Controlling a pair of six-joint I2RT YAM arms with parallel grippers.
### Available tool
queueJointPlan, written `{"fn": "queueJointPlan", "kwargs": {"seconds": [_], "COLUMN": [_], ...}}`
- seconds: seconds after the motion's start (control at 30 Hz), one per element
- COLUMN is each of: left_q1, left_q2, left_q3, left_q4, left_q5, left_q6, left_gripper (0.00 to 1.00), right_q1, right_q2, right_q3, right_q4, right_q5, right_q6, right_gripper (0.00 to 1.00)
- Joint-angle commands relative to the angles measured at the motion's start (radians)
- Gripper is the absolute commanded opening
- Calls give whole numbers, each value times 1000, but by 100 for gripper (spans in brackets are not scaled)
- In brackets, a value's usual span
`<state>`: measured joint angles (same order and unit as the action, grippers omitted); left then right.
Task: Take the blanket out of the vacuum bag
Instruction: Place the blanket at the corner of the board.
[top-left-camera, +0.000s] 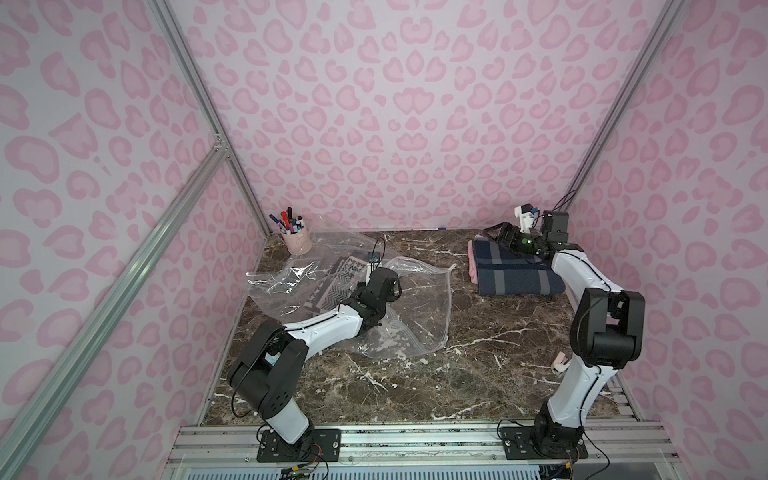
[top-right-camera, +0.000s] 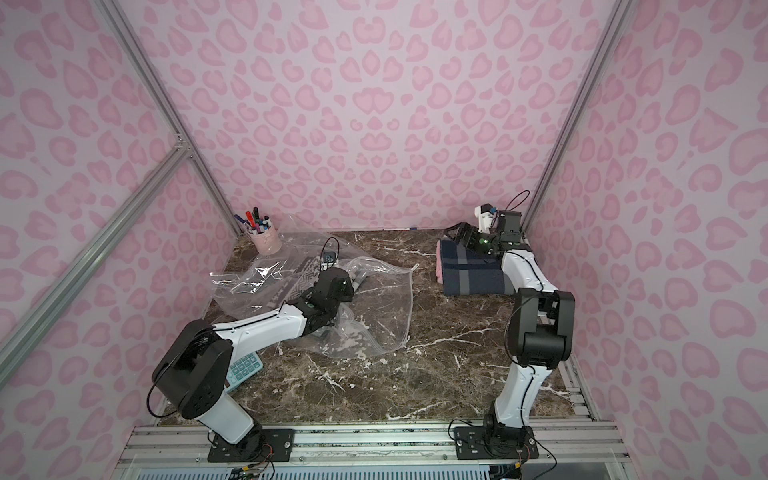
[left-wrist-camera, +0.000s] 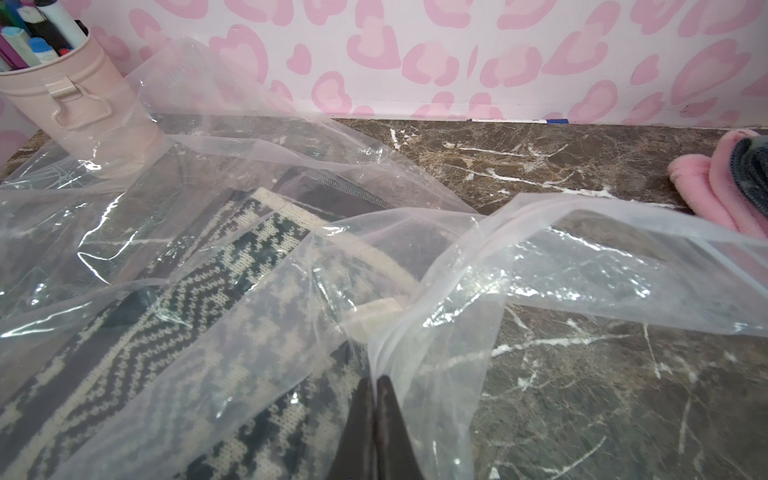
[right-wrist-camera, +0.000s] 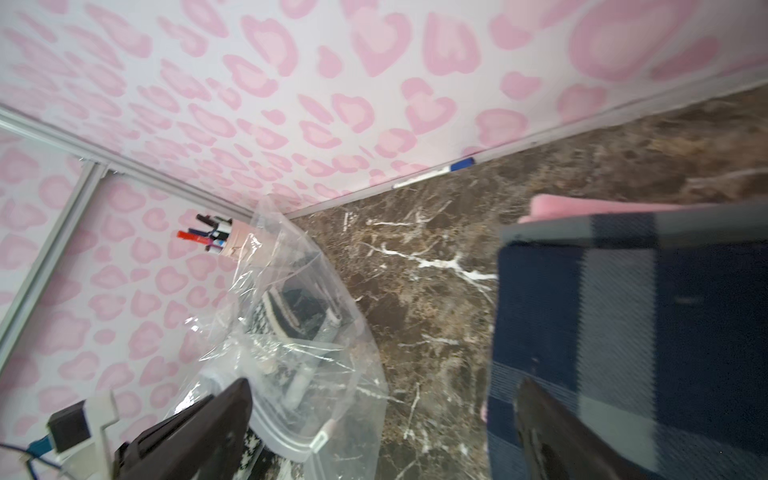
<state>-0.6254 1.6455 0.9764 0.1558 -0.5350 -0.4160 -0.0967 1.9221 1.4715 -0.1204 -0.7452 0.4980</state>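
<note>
Pinching bunched film of the vacuum bag (top-left-camera: 419, 299), left-centre on the table (top-left-camera: 478, 374), left gripper (left-wrist-camera: 376, 380) is clamped shut & right gripper (right-wrist-camera: 384, 384) gapes empty over the navy blanket (top-left-camera: 519, 274) far right; knit blanket (left-wrist-camera: 232, 266) inside looks soft, limp, light, so grab its thick folded edge, not slick plastic.

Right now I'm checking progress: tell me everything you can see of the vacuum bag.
The vacuum bag is clear, crinkly plastic with a zip-seal edge, lying crumpled on the marble table's left side, up against the pink pen cup. A grey-and-cream knit blanket lies inside. The left gripper is shut on a fold of it.
</note>
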Motion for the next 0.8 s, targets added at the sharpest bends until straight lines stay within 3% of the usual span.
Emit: {"fn": "queueJointPlan", "kwargs": {"seconds": [0.0,0.1,0.27,0.37,0.53,0.77], "left_q1": [-3,-5,-7,-7,-8,-10], "left_q2": [-7,-7,-6,-27,-78,-163], "left_q3": [10,13,31,60,100,49], "left_q4": [-16,-13,-9,-28,-31,22], "left_q5": [23,25,55,108,229,323], "left_q6": [-2,6,27,38,63,111], "left_gripper": [4,4,4,4,4,4], "right_q1": [-48,-79,-79,-61,37,144], "right_q2": [51,99,115,-29,-406,-720], "right_q3": [-51,-102,-101,-136,-247,-421], "right_q4": [-31,45,30,50,103,49], "right_q5": [65,60,64,108,248,308], "right_q6": [106,159,108,30,-58,-30], "right_gripper": [96,95,94,94,96,97]}}
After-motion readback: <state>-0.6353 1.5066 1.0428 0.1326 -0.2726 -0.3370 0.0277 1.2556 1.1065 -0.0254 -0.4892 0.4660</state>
